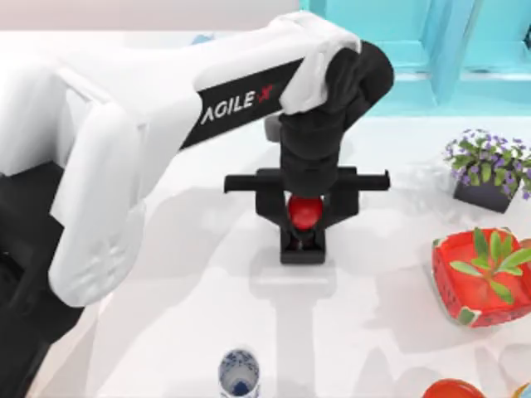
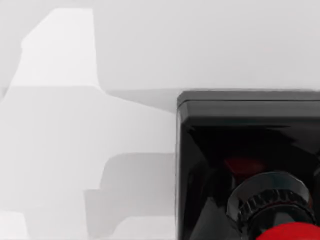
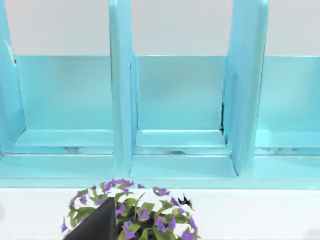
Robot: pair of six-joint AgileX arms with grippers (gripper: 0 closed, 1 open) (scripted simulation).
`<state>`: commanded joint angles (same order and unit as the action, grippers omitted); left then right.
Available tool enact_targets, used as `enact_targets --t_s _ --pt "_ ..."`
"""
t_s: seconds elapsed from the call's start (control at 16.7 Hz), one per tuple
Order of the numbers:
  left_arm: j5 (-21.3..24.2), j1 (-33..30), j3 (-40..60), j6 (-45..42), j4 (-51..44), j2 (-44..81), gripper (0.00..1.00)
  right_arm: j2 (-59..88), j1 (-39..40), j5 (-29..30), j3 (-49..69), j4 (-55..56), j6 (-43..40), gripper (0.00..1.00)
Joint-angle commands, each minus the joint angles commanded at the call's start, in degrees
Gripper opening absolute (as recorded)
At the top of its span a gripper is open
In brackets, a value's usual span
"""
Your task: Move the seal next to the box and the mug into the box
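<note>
Left gripper point(image 1: 304, 217) over the seal point(image 1: 304, 213) at mid-table.

The seal's red knob sits between the left gripper's fingers, which look closed on it, its black base on the table point(image 1: 207, 298). The left arm reaches in from the left and points straight down. The mug point(image 1: 239, 375) stands apart at the near edge. The right wrist view shows a turquoise shelf point(image 3: 175, 100) and a purple-flowered plant point(image 3: 130, 212).

White bench point(image 1: 207, 290) carrying a scatter of small things.
The seal point(image 1: 304, 224) is standing on its black base near the centre; the mug point(image 1: 239, 375) is sitting at 6 o'clock by the near edge. A purple-flowered pot point(image 1: 488, 172) is resting at 3 o'clock, a red watermelon planter point(image 1: 481, 278) at 4 o'clock, and the turquoise shelf unit point(image 1: 415, 50) is standing at 1 o'clock.
</note>
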<state>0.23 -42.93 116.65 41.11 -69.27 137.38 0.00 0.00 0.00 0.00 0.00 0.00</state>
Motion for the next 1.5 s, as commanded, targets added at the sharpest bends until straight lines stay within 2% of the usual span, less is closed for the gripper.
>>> enact_targets --t_s 0.06,0.12,0.66,1.2,1.5 --pt "0.00 0.00 0.00 0.00 0.00 0.00 0.02 0.00 0.00 0.00 0.00 0.00 0.00 1.00" --pt "0.00 0.00 0.00 0.00 0.00 0.00 0.00 0.00 0.00 0.00 0.00 0.00 0.00 1.00" --pt "0.00 0.24 -0.08 -0.24 -0.21 -0.14 0.00 0.00 0.00 0.00 0.00 0.00 0.00 1.00" --pt "-0.15 9.77 -4.52 -9.56 -10.91 -15.89 0.00 0.00 0.00 0.00 0.00 0.00 0.00 1.00" --pt "-0.25 10.33 -4.79 -10.41 -11.61 -16.51 0.00 0.00 0.00 0.00 0.00 0.00 0.00 1.00"
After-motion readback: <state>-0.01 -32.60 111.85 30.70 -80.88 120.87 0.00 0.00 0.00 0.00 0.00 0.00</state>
